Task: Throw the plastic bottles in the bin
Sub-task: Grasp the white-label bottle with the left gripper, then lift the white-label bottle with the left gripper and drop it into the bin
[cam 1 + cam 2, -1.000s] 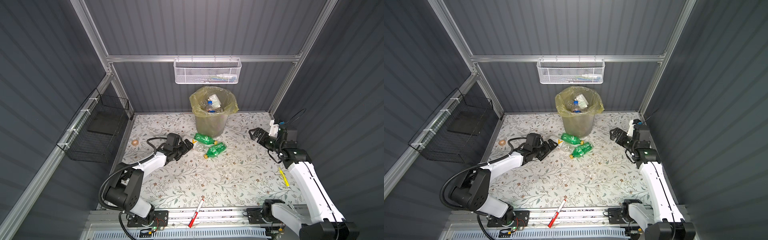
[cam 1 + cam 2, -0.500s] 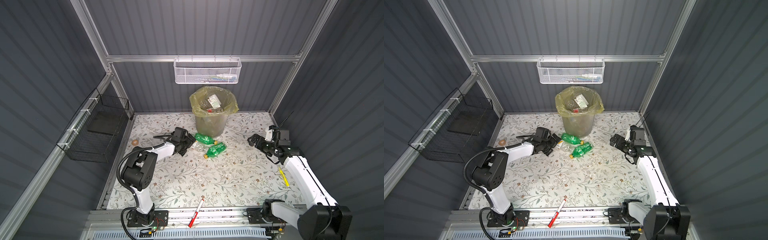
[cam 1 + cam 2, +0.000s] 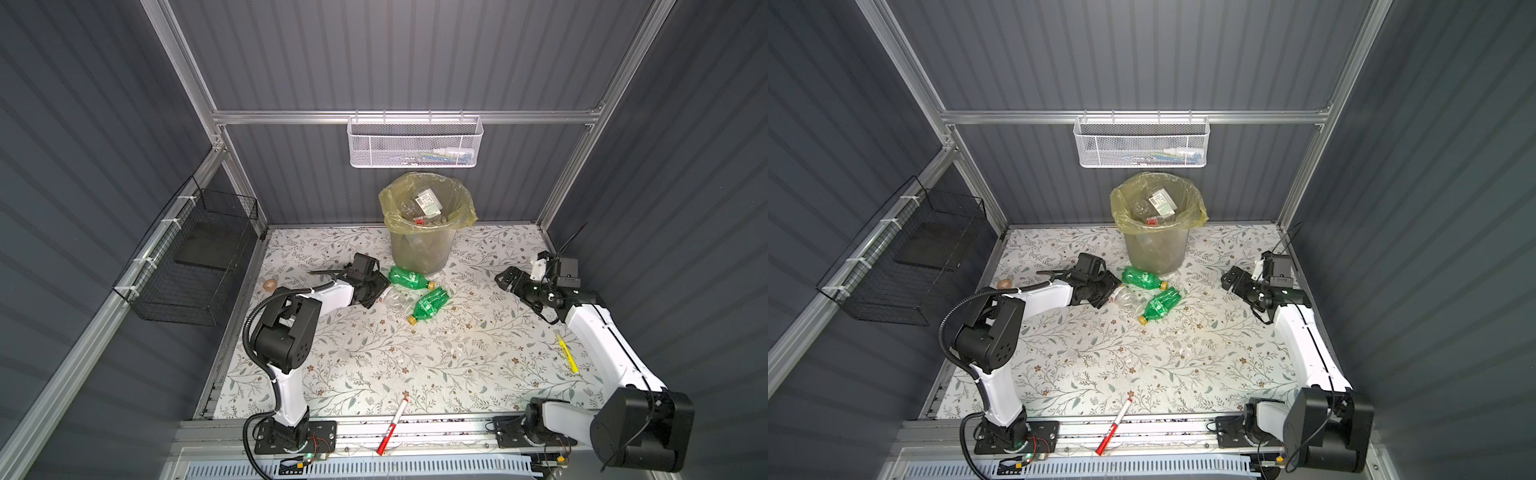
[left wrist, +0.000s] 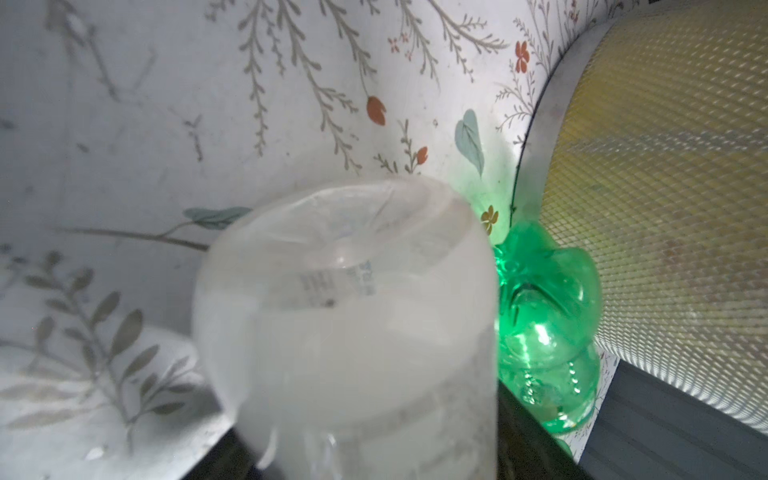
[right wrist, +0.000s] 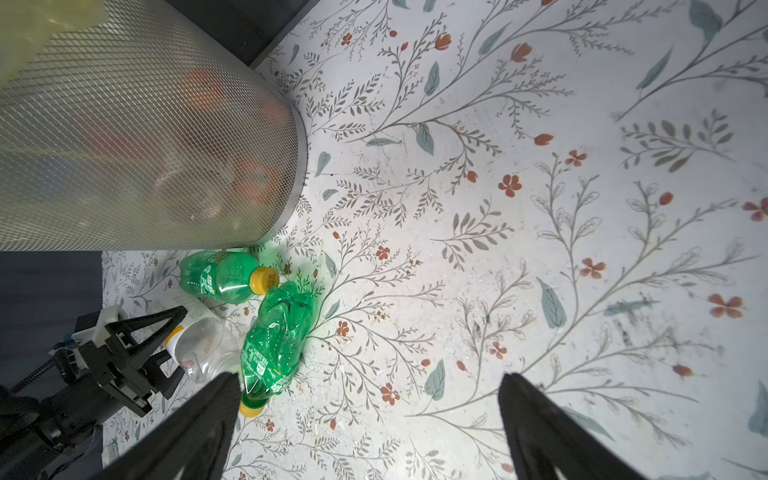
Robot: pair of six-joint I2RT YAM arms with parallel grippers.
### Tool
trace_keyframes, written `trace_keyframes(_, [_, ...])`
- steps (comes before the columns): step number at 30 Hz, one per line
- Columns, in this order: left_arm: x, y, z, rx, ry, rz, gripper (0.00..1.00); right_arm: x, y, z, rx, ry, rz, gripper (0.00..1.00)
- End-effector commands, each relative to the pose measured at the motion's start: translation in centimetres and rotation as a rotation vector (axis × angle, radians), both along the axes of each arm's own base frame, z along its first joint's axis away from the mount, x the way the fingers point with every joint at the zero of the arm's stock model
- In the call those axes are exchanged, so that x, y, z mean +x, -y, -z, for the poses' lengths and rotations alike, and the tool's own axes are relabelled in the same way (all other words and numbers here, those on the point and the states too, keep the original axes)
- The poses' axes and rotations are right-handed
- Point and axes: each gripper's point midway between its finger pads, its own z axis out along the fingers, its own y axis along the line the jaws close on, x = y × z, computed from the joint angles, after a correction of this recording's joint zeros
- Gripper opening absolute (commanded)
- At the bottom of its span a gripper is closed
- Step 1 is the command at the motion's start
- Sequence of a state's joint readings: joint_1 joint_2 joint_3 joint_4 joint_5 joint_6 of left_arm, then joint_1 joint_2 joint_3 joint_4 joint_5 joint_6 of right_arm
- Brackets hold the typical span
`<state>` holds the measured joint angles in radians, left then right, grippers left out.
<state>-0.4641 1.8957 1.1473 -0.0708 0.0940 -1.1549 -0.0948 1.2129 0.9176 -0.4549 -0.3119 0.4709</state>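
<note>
My left fingers (image 5: 153, 324) are closing on the clear bottle (image 5: 203, 345), one on each side of it near its labelled shoulder, but the left gripper (image 5: 180, 343) is not yet closed around it. The bottle lies on its side on the floral table (image 3: 374, 365) and juts out past my fingertips. In the left wrist view its pale round base (image 4: 345, 324) fills the middle of the picture, blurred.

Just beyond it lies a green bottle (image 3: 409, 279) with a yellow cap, on its side and close against the foot of the bin (image 3: 419, 249). A second, crushed green bottle (image 3: 430, 305) lies beside the clear one, its yellow cap pointing away from the bin. The three bottles touch or nearly touch.

The bin stands upright at the back of the table, lined with a yellow bag, and holds several bottles (image 3: 428, 203) already.

My right fingers (image 5: 199, 424) are spread wide with nothing between them. The right gripper (image 5: 370, 376) hovers over bare table, well apart from the bottles and facing them.

Further out, a red-and-white marker (image 3: 390, 428) lies at the front edge, a small tape roll (image 3: 270, 284) sits near my left arm, and a yellow pen (image 3: 567, 353) lies by my right arm.
</note>
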Motion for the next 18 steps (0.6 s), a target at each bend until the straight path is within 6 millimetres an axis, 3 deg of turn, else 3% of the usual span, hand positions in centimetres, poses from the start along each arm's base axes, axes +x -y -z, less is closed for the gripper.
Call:
trace_keyframes(1, [-2.0,-1.7,1.1,0.087,-0.043,0.004,0.66,-0.2,0.1,0.7,0.019,-0.014,0.007,0.99])
trace_keyframes(9, [-5.0,-6.3,-1.1,0.144,0.004,-0.051,0.59,-0.9,-0.8,1.5,0.082,-0.022,-0.011,0.99])
trace_keyframes(13, [-5.9,-7.1,-3.0,0.138,0.044,-0.050,0.57,-1.3,-1.2,2.0,0.107,-0.038,-0.012,0.99])
trace_keyframes(15, [-5.5,-6.7,-5.5,0.113,0.094,-0.040,0.56,-1.5,-1.4,2.2,0.123,-0.042,-0.016,0.99])
trace_keyframes(17, [-4.1,-5.6,-9.6,0.062,0.183,-0.021,0.56,-1.8,-1.6,2.3,0.135,-0.043,-0.017,0.98])
trace_keyframes(18, [-3.0,-4.8,-12.9,0.028,0.243,-0.004,0.56,-1.9,-1.7,2.5,0.138,-0.046,-0.018,0.97])
